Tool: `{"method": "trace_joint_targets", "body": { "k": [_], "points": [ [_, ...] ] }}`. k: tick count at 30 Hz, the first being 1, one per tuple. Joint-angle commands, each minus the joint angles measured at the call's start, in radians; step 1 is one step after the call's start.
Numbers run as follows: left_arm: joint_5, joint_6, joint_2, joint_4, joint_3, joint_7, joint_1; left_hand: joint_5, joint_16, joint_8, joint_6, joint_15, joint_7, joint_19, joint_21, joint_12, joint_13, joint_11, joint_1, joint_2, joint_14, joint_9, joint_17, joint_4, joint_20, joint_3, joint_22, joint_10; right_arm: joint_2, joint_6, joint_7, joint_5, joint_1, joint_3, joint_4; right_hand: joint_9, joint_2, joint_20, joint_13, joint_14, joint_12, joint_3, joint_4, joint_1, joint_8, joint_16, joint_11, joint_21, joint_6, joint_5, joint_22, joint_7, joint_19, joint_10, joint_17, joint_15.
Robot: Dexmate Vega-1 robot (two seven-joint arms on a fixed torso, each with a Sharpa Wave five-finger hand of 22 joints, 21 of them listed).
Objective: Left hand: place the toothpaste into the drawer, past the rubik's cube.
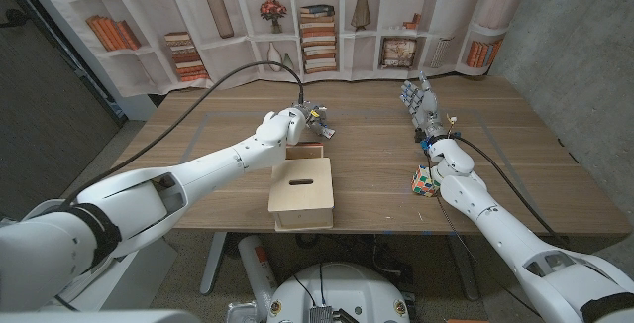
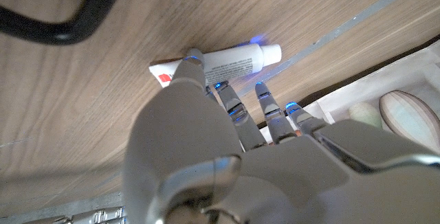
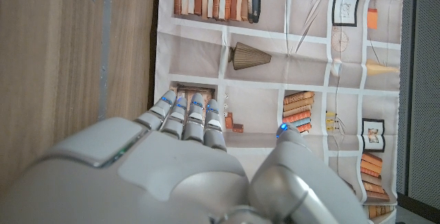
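Spanning the room behind is a bookshelf-print backdrop (image 1: 297, 16), then the wooden table (image 1: 515, 164), where the left hand (image 1: 287, 125) is down at the tabletop, fingers partly closed on the toothpaste (image 2: 230, 62) lying crosswise at its fingertips beside the drawer (image 1: 304, 154); right hand (image 1: 424, 103) idle, open.

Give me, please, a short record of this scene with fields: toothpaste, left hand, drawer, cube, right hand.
toothpaste: white tube lying on the table beside the drawer
left hand: over the tube, fingers touching it; lift not seen
drawer: wooden box, drawer pulled open at its far side
cube: rubik's cube on the table by the right arm
right hand: holds nothing, fingers extended
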Motion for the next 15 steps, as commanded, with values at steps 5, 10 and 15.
{"method": "trace_joint_targets", "body": {
  "k": [5,10,15],
  "points": [
    [0.014,0.048,0.025,-0.06,-0.025,0.0,0.021,-0.006,0.005,0.003,0.009,-0.148,0.0,0.001,0.003,-0.009,-0.001,0.005,0.011,-0.006,0.007,-0.003,0.006,-0.004,0.001,0.0,0.004,0.004,-0.006,-0.006,0.004,0.005,-0.005,0.002,-0.009,0.002,0.009,0.002,0.005,0.007,0.001,0.0,-0.003,0.0,-0.001,0.0,0.0,-0.003,0.008,-0.003,0.003,-0.002,0.006,0.005,0.001,0.002],
    [0.01,0.054,0.036,-0.08,-0.042,0.021,0.036,-0.008,0.003,-0.001,0.005,-0.147,0.0,0.0,0.002,-0.012,-0.001,0.005,0.01,-0.008,0.004,-0.004,0.006,-0.002,0.001,-0.002,0.004,0.002,-0.008,-0.007,0.005,0.005,-0.005,0.003,-0.01,0.002,0.01,0.002,0.005,0.007,0.001,0.0,-0.003,0.0,-0.001,0.0,-0.002,-0.005,0.008,-0.003,0.003,-0.001,0.006,0.005,0.001,0.002],
    [0.007,0.059,0.038,-0.086,-0.049,0.021,0.037,-0.01,0.002,-0.005,-0.001,-0.147,0.0,-0.001,0.002,-0.016,-0.002,0.005,0.008,-0.008,0.002,-0.005,0.006,0.0,0.001,-0.004,0.004,-0.001,-0.006,-0.006,0.01,0.008,-0.002,0.002,-0.003,0.002,0.01,0.002,0.005,0.008,0.002,-0.001,-0.004,0.0,-0.001,0.0,0.001,-0.007,0.009,-0.003,0.004,-0.001,0.007,0.007,0.001,0.003]
  ]
}}
